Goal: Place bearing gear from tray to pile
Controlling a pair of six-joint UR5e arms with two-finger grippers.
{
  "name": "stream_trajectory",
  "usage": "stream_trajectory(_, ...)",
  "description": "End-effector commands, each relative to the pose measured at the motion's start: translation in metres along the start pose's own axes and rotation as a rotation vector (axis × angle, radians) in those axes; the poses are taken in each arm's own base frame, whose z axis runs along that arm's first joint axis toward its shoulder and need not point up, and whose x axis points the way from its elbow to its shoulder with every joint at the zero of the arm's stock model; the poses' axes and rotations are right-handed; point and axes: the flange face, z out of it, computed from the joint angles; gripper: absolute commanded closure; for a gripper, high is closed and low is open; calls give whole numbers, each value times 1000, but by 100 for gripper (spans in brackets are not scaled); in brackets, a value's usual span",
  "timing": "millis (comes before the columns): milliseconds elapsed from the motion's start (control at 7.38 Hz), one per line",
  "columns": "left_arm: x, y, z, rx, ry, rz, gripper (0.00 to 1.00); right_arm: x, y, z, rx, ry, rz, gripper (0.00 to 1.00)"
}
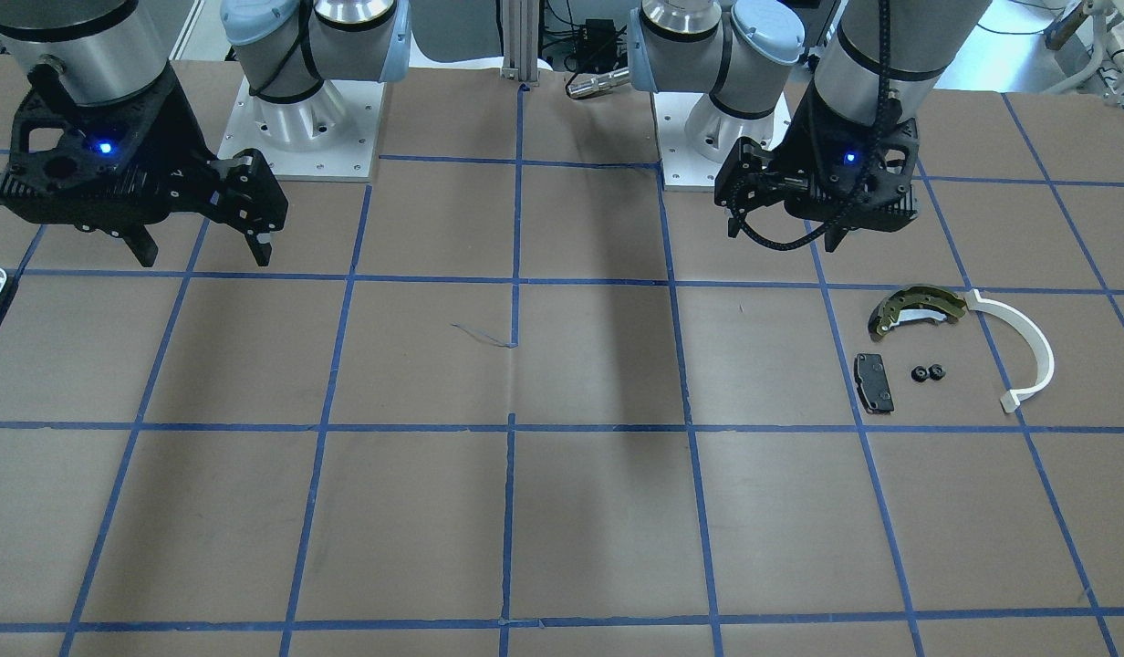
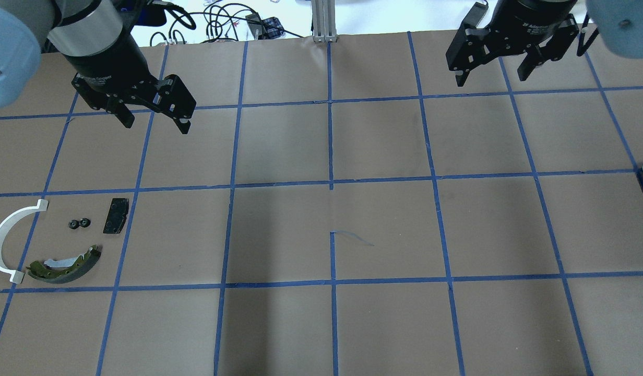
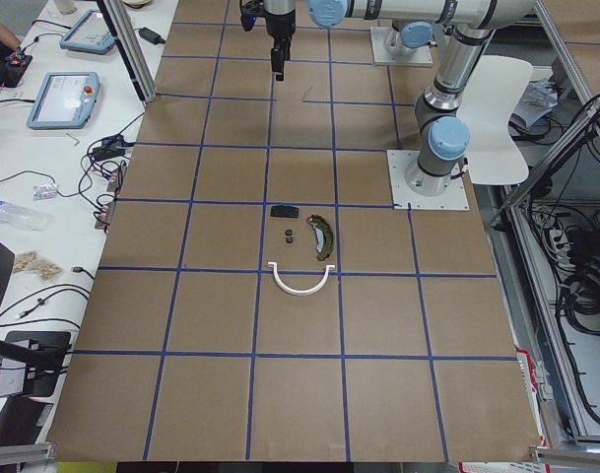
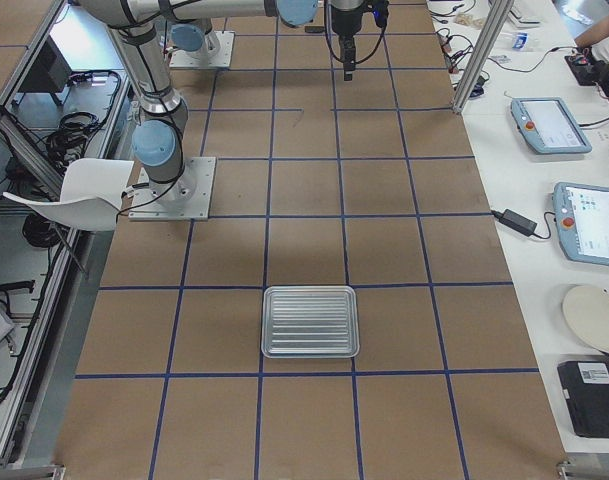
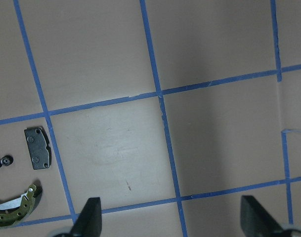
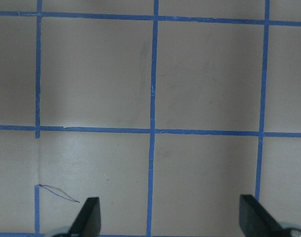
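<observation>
Two bearing gears (image 2: 84, 223) in pile (image 2: 66, 272) | left gripper (image 2: 155, 125) spread | right gripper (image 2: 492, 78) spread

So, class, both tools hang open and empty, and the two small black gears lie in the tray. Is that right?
Not quite. The two small black gears lie on the table, between the black pad and the white arc, as the overhead exterior view shows; the tray is empty. The left tool and right tool do hang open and empty.
</observation>
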Motion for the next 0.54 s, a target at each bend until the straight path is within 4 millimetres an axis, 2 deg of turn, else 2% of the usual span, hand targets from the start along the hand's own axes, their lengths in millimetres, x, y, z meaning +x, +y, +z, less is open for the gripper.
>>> stream_trajectory(0, -2, 10, 8, 15, -7, -6, 0, 0, -1, 2, -2, -5, -1, 0)
stream_trajectory(406, -1, 12, 12, 7, -4, -6, 0, 0, -3, 1, 20, -7, -2, 0)
